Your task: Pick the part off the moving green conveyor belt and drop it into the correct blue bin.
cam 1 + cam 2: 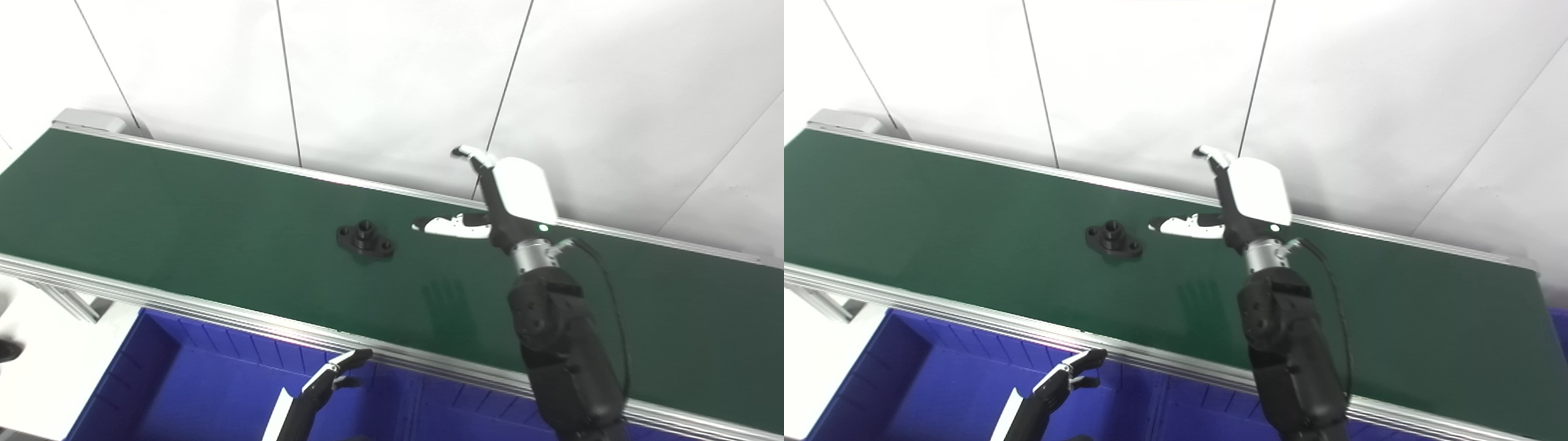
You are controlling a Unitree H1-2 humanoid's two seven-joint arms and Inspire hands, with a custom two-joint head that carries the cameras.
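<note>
Reaching is the step: the right hand, fingers spread and empty, hovers just beside the black part on the green belt, and must next close over it.

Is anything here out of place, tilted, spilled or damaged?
Nothing stands out. The black part lies flat on the green belt, whole and alone. The right hand is open beside it, not touching. The left hand hangs over the blue bin.
</note>
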